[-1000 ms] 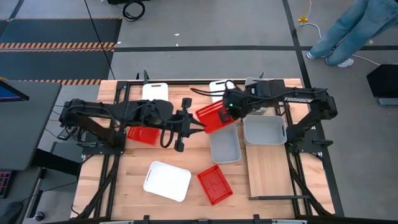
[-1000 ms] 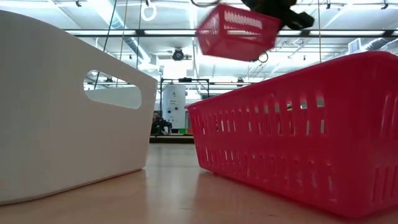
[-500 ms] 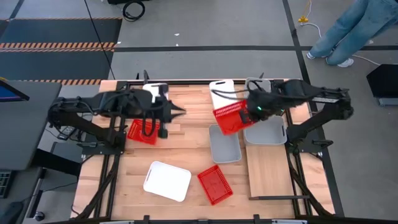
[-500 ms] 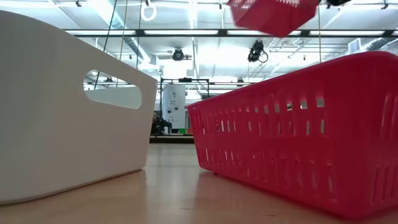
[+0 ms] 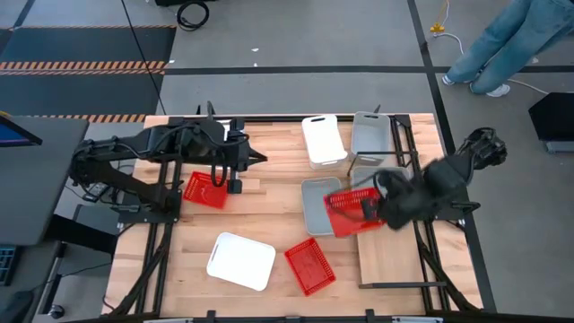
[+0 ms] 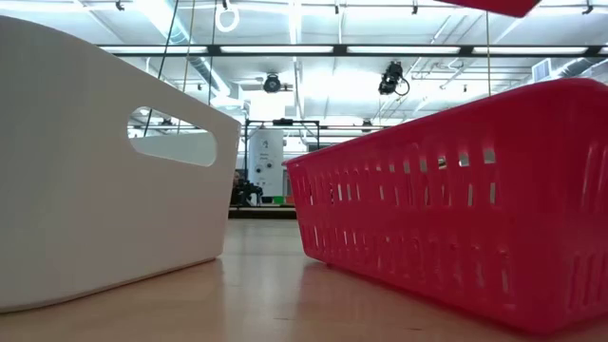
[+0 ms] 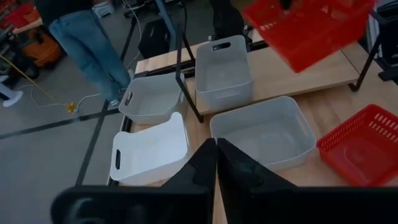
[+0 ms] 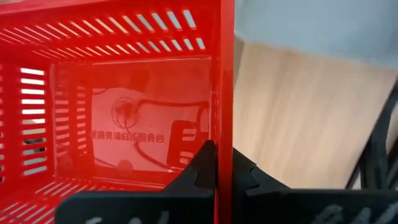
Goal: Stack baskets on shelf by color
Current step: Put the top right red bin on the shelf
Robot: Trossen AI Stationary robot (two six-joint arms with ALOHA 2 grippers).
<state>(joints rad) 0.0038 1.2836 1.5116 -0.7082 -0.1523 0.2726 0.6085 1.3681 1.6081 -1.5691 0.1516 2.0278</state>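
A round emblem and a line of characters, too small to be read, are seen moulded into the floor of the red basket (image 8: pixel 124 118) in the right wrist view. No other writing can be made out.

In the high view this red basket (image 5: pixel 352 212) is held by the right gripper (image 5: pixel 375 207) at centre right of the frame, above the near end of a grey basket (image 5: pixel 321 201) and the upper end of the shelf (image 5: pixel 387 260). Its wall is pinched between the right fingers (image 8: pixel 202 165), which are pressed together on it.

Compared with one second earlier, the carried basket has been moved from the upper centre of the frame, where it hung between the two arms, down and to the right. The left gripper (image 5: pixel 257 160) has been drawn back toward the upper left of the table, and its fingers (image 7: pixel 208 163) are now seen pressed together on nothing.

Unmoved are a red basket (image 5: pixel 205 190) at left, a white basket (image 5: pixel 240 261) at lower left, a red basket (image 5: pixel 309 266) at lower centre, and a white basket (image 5: pixel 324 140) and a grey basket (image 5: pixel 371 135) at the upper edge. A person's legs (image 5: pixel 502 40) are seen at upper right.
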